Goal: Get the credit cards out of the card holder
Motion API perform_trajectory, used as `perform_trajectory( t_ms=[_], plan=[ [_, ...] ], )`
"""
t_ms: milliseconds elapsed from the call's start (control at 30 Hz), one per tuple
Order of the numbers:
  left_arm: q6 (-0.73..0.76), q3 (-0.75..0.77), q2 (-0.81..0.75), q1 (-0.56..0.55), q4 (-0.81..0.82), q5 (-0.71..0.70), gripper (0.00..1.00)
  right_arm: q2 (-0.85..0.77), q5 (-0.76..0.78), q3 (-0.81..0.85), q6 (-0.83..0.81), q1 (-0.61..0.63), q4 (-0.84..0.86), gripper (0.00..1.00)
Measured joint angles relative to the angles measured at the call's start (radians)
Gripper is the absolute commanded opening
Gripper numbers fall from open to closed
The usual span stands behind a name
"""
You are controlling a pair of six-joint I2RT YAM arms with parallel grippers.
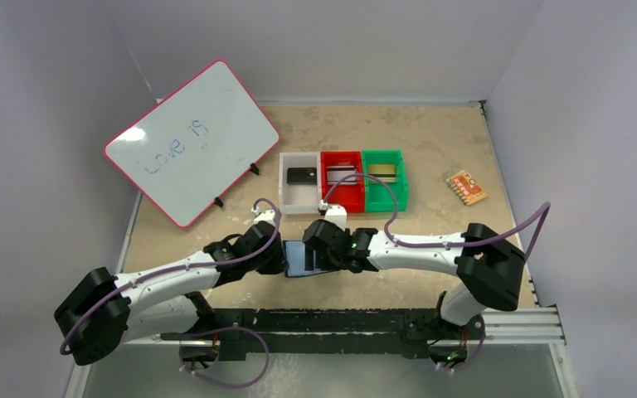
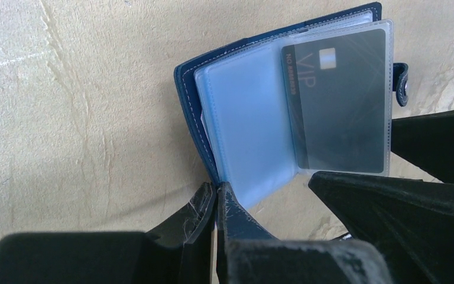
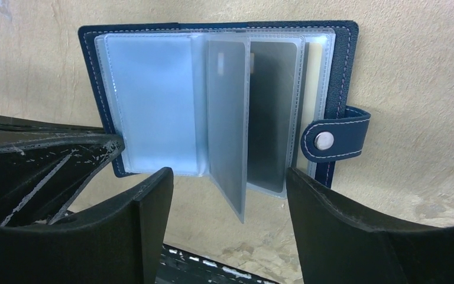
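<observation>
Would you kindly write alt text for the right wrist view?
An open navy card holder lies on the table, one clear sleeve standing upright, a dark card behind it. The right gripper, open, frames its lower edge.

Both arms meet at the open blue card holder (image 1: 302, 260) near the counter's (image 1: 431, 141) front edge, the left pincer (image 1: 279, 259) at its left side and the right pincer (image 1: 325, 252) over its right. Behind it a white bin (image 1: 286, 196), a red bin (image 1: 344, 199) and a green bin (image 1: 386, 197) stand in a row.

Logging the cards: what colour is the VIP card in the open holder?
Black, with grey lettering; the VIP card shows best in the left wrist view.
</observation>
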Motion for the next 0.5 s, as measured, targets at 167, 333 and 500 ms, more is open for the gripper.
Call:
perform_trajectory(
  t_ms=[167,333,500],
  plan=[
    [0.000,0.000,0.003,0.000,0.003,0.000,0.00,0.000,-0.005,0.000,-0.010,0.000,0.010,0.79],
    [0.000,0.000,0.003,0.000,0.001,-0.003,0.00,-0.012,-0.031,-0.002,-0.045,0.000,0.053,0.83],
    [0.000,0.000,0.003,0.000,0.000,-0.003,0.00,-0.042,-0.057,-0.003,-0.057,-0.001,0.076,0.84]
  ],
)
